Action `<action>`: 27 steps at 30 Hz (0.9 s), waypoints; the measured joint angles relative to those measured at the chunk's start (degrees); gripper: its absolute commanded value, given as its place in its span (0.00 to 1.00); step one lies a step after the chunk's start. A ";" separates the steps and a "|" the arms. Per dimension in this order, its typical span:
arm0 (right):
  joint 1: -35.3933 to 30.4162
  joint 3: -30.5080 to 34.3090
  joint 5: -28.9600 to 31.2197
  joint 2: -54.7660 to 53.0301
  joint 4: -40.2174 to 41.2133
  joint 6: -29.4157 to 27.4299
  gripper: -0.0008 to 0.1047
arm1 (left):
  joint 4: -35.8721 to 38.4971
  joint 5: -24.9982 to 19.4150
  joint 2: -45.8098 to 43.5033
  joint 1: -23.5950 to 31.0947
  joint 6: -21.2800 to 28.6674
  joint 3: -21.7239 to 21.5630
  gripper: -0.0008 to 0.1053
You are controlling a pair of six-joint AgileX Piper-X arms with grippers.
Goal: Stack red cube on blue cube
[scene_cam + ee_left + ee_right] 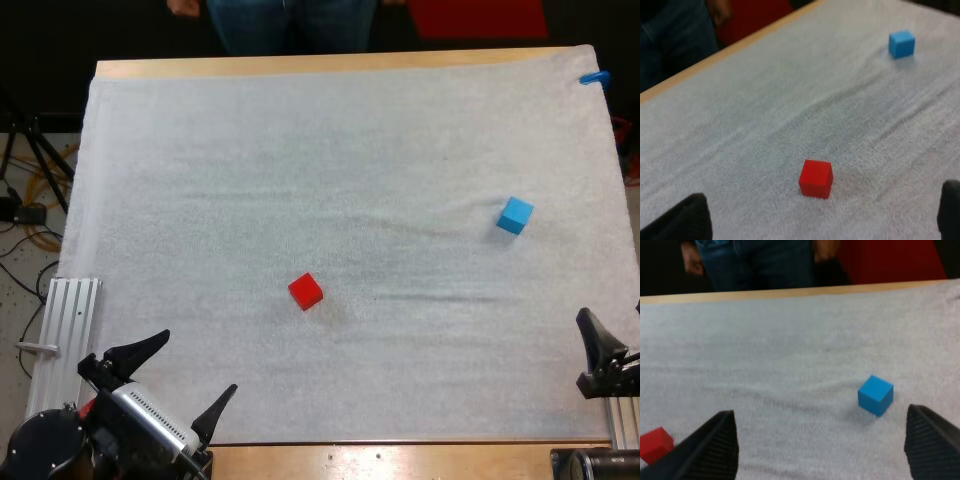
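At 7 o'clock on the counter [300, 66], left claw [198, 365] released, grasping nothing. At 4 o'clock, right claw [820, 412] likewise released. Near mat centre, slightly toward 6 o'clock, the red cube [306, 291]; well apart at 3 o'clock, the blue cube [515, 215].

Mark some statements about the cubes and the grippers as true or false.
1. The red cube and the blue cube both lie on the mat. True.
2. The red cube is stacked on the blue cube. False: they lie apart.
3. The left gripper is open. True.
4. The right gripper grips the blue cube. False: it is open, the cube clear of its fingers.
5. A person stands beyond the mat's far edge. True.
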 measured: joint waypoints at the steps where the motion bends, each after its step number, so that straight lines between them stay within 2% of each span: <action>1: 0.00 -0.66 -0.03 0.54 0.00 0.00 0.65 | 0.14 -0.13 0.23 -0.24 0.02 -0.20 0.83; 4: 0.00 -3.45 -0.38 3.10 0.00 0.00 0.65 | 0.16 -0.21 0.55 -0.34 0.27 -0.30 0.83; 13: 1.51 -8.86 -7.05 13.76 -0.66 0.00 0.65 | 0.16 -0.50 0.71 -0.34 0.29 -0.30 0.83; 19: 9.07 -12.63 -6.68 22.36 -1.35 -0.66 0.65 | 0.16 -0.50 0.71 -0.34 0.29 -0.30 0.83; 23: 17.05 -15.71 -2.83 28.78 -1.74 -0.66 0.65 | 0.16 -0.50 0.71 -0.34 0.29 -0.30 0.83; 27: 26.87 -18.49 4.13 35.43 -3.68 -0.81 0.65 | 0.16 -0.50 0.71 -0.34 0.29 -0.30 0.83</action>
